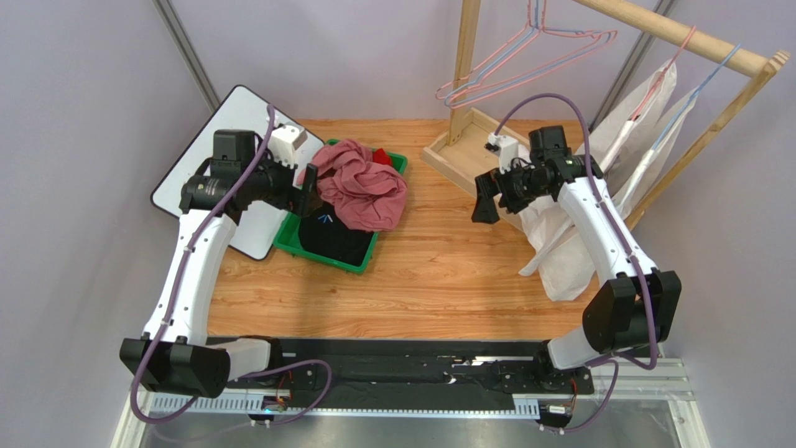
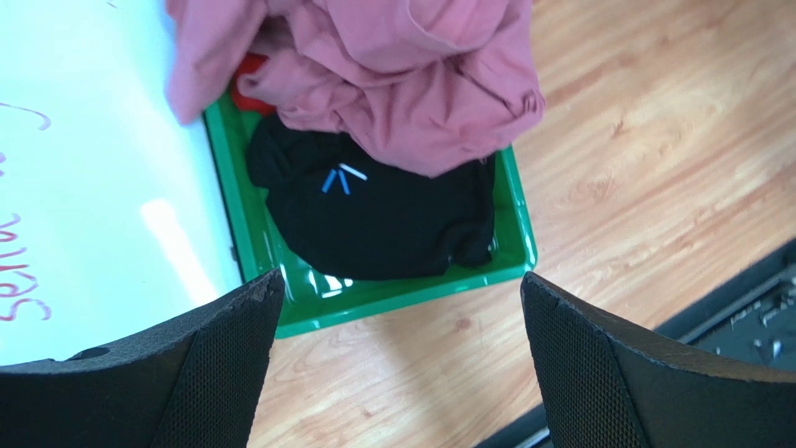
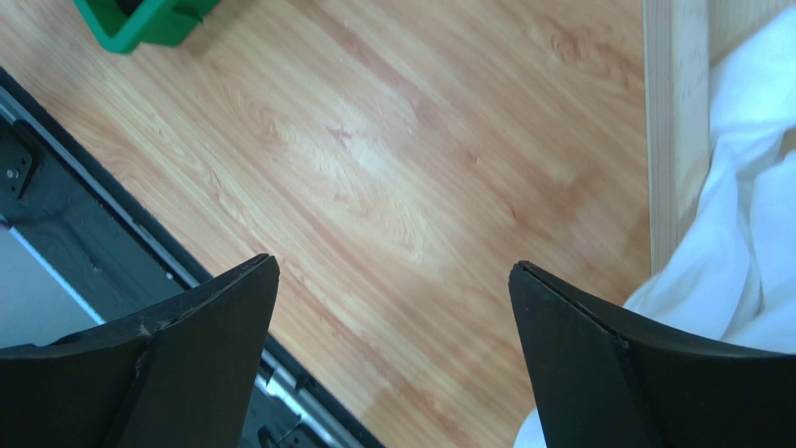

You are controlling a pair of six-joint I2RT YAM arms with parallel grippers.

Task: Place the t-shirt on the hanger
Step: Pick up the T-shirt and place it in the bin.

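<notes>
The dusty rose t-shirt (image 1: 362, 187) lies crumpled in a heap at the far end of the green tray (image 1: 318, 248); the left wrist view shows the t-shirt (image 2: 402, 84) draped over the tray's rim. The thin pink wire hanger (image 1: 486, 62) hangs with pale-blue ones from the wooden rack at the top. My left gripper (image 1: 307, 189) hovers open just left of the shirt, and nothing sits between its pads (image 2: 400, 278). My right gripper (image 1: 484, 201) hangs open over bare wood (image 3: 392, 263), apart from shirt and hanger.
A black garment (image 2: 374, 219) with a small blue-white mark fills the tray's near end; a red garment (image 1: 381, 156) peeks out behind the shirt. A whiteboard (image 1: 234, 117) lies left of the tray. White cloth (image 1: 570, 252) hangs from the rack, whose wooden base (image 1: 458, 154) stands at the back.
</notes>
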